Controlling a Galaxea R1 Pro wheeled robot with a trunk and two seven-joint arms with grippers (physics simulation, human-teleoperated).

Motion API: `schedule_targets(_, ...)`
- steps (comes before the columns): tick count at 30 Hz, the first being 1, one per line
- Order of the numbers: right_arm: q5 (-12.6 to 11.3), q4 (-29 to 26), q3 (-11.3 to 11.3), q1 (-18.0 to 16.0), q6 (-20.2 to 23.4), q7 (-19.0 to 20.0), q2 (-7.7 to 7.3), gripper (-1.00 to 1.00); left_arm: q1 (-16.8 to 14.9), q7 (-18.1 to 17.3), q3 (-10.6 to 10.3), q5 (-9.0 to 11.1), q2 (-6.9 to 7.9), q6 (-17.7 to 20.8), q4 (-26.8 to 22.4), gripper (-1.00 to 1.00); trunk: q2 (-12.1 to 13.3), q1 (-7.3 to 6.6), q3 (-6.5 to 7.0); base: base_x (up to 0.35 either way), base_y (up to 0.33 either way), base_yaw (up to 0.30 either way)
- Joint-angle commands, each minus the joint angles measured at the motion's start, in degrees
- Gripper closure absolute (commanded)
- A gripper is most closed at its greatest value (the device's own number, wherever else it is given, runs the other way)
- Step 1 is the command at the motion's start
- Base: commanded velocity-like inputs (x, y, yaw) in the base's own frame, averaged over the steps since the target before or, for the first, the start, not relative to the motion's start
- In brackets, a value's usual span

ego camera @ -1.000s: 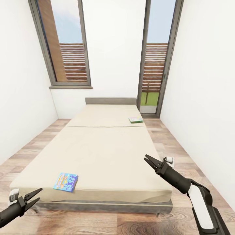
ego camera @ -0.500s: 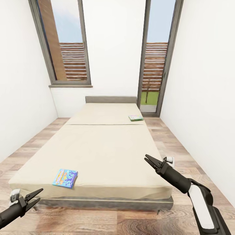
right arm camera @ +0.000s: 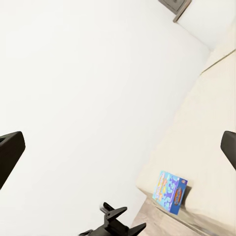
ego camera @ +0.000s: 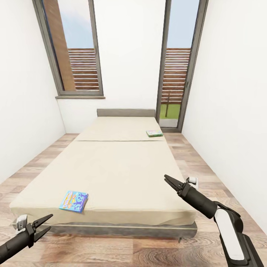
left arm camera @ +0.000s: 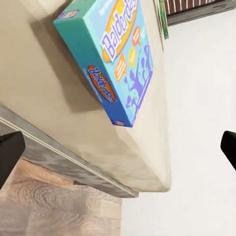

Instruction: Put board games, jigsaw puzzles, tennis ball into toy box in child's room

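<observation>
My left hand (ego camera: 44, 224) hangs low at the near left, over the wooden floor (ego camera: 111, 252) just short of the bed's foot, its two dark fingers spread apart with nothing between them. The blue board game (ego camera: 74, 201) lies flat on the bed (ego camera: 122, 167), just beyond and a little right of that hand, near the bed's near left corner and apart from the fingers. From the left wrist camera I see it as a glossy printed box (left arm camera: 110, 54), blue with purple-on-orange lettering reading "Balderdash" and purple cartoon figures, sitting on the smooth beige mattress close to the edge.

The mattress is a wide, plain beige slab on a low grey base, with a grey headboard (ego camera: 126, 112) at the far end against the white wall.

The second board game (ego camera: 154, 133), a small flat box in green and white, rests far off on the bed's right side near the headboard.

My right hand (ego camera: 170, 182) hovers above the bed's near right corner, fingers spread wide apart and holding nothing, well apart from both boxes.
</observation>
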Motion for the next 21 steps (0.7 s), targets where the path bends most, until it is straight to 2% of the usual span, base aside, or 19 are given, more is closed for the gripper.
schedule_targets(1, 0.0, 0.0, 0.0, 0.0, 0.3, 0.1, 0.00, -1.00, 0.0, -0.2, 0.2, 0.0, -0.01, 0.6, 0.0, -1.00, 0.0, -0.01, -0.05, 0.000, 0.000, 0.000)
schedule_targets(3, 0.4, 0.0, 0.0, 0.0, 0.0, 0.1, 0.05, -1.00, 0.0, -0.2, 0.2, 0.0, -0.08, 0.6, 0.0, -1.00, 0.0, -0.01, -0.05, 0.000, -0.016, 0.000)
schedule_targets(7, 3.0, 0.1, 0.0, 0.0, -1.1, 0.1, 0.08, -1.00, 0.0, -0.1, 0.3, 0.0, -0.29, 0.5, 0.0, -1.00, 0.0, -0.01, -0.05, 0.000, -0.156, 0.000)
schedule_targets(11, 4.5, 0.2, 0.1, 0.0, -1.4, 0.1, 0.36, -1.00, 0.0, -0.1, 0.3, 0.0, -0.20, 0.5, -0.1, -1.00, 0.0, -0.01, -0.05, 0.000, -0.146, 0.000)
schedule_targets(21, 5.1, 0.6, -0.1, 0.0, -1.6, 0.1, 0.52, -1.00, 0.0, -0.1, 0.3, 0.0, -0.05, 0.4, -0.1, -1.00, 0.0, -0.01, -0.05, 0.006, -0.018, 0.000)
